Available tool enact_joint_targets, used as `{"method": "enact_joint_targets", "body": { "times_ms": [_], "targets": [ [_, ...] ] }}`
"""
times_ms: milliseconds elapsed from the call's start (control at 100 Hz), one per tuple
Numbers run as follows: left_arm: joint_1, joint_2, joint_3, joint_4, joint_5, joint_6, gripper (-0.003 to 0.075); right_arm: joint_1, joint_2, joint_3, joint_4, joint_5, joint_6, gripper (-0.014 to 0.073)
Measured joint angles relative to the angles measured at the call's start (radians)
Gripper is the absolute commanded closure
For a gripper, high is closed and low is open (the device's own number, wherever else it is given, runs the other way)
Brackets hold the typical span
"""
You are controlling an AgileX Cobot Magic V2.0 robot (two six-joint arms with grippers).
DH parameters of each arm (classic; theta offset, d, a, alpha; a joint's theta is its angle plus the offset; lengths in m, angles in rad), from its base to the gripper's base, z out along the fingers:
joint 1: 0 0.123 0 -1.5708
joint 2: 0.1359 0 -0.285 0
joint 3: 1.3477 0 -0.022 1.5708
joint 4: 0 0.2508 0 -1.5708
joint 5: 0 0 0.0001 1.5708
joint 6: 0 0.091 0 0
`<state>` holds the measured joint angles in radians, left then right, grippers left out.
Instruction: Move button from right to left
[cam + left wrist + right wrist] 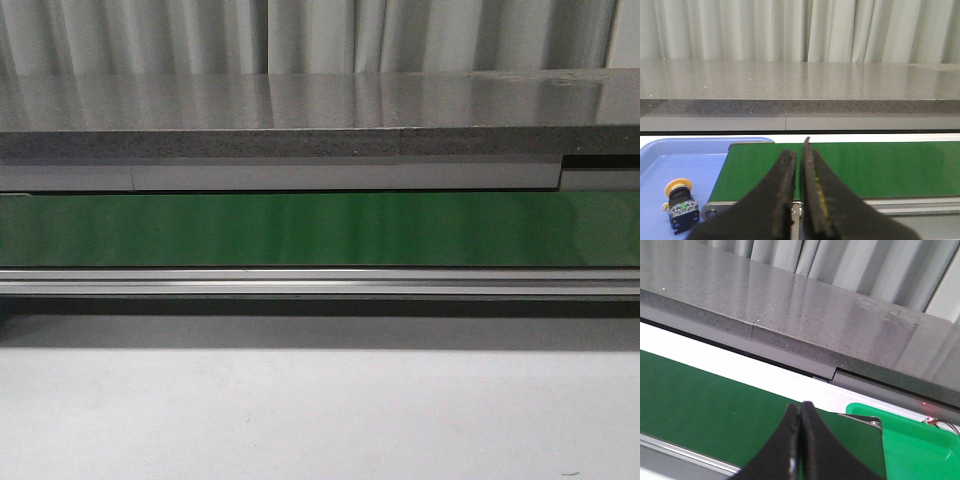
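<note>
Both my grippers, left (801, 165) and right (801, 415), are pinched together, holding nothing; the button (680, 205) sits in the blue tray (655, 165).

Open green belt (320, 228), nothing atop.

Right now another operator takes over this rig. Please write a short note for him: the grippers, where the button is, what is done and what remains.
Left gripper: shut, holding nothing, above the left end of the green conveyor belt.
Right gripper: shut, holding nothing, above the belt's right end, beside a green tray.
The button: stands upright in the blue tray at the left end of the belt, yellow cap up, free of both grippers.
Done: judging by its place, the button is already on the left side.
Left: seemingly nothing; the front view shows the belt bare, no arm in it. Confirm that no more buttons are coming.
</note>
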<state>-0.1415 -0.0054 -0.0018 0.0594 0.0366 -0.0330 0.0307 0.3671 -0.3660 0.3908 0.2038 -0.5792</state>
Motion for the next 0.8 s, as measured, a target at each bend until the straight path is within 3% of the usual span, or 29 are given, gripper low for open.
{"method": "enact_joint_targets", "body": {
  "times_ms": [580,690,800],
  "targets": [
    [0.000,0.000,0.000,0.000,0.000,0.000,0.0715,0.000,0.000,0.000,0.000,0.000,0.000,0.0652],
    [0.000,0.000,0.000,0.000,0.000,0.000,0.0715,0.002,0.000,0.000,-0.051,-0.003,0.007,0.0652],
    [0.000,0.000,0.000,0.002,0.000,0.000,0.0715,0.004,-0.002,0.011,-0.150,-0.024,0.114,0.0652]
  ]
}}
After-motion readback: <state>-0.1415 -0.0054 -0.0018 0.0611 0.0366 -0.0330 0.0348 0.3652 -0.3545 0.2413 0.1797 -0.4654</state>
